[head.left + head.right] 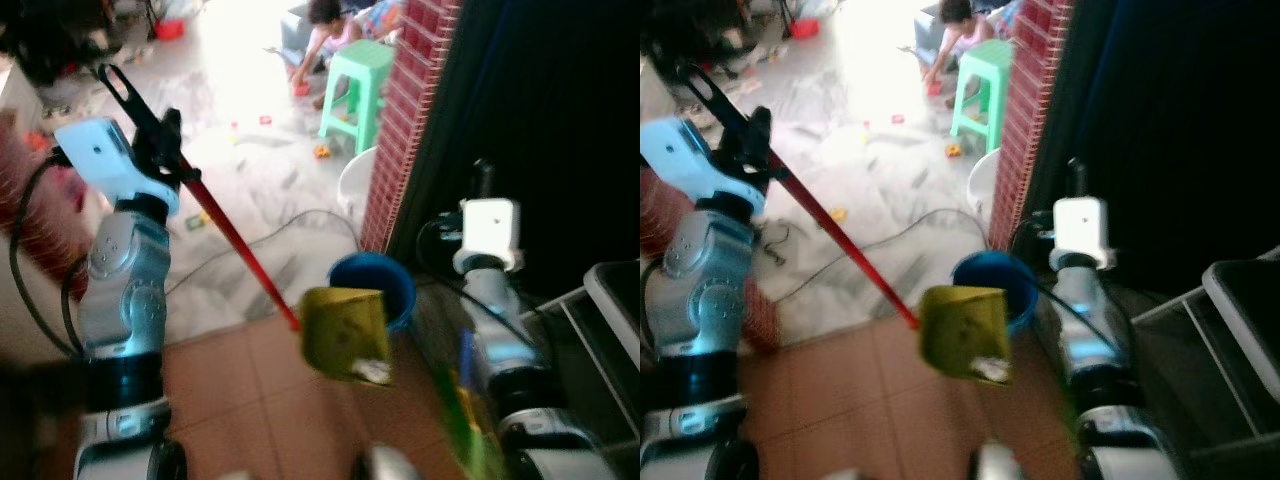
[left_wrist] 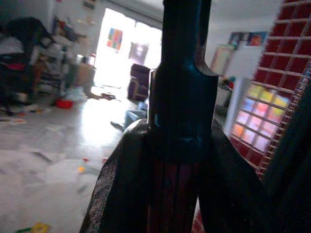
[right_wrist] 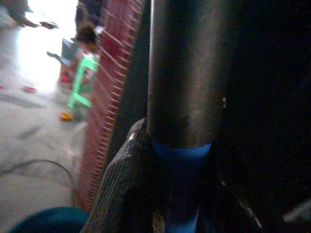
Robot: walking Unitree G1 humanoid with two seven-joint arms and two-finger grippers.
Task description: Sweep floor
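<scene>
My left gripper (image 1: 150, 122) is raised at the left, shut on the dark top end of a red dustpan handle (image 1: 240, 245). The handle slants down to a yellow-green dustpan (image 1: 345, 332) that hangs above the brown tiles. In the left wrist view the fingers (image 2: 121, 184) clamp the handle (image 2: 177, 121). My right gripper (image 1: 483, 190) is at the right by the dark doorway, shut on a broom handle (image 3: 187, 73) that is grey above and blue below. A blue and green length of the broom (image 1: 466, 390) runs down along my right arm.
A blue bucket (image 1: 398, 285) stands at the foot of a red brick pillar (image 1: 410, 110), with a white tub (image 1: 352, 185) behind it. A cable (image 1: 290, 222) and small toys lie on the pale floor. Beyond are a green stool (image 1: 358, 85) and a seated person (image 1: 325, 35). A dark rack (image 1: 610, 300) stands right.
</scene>
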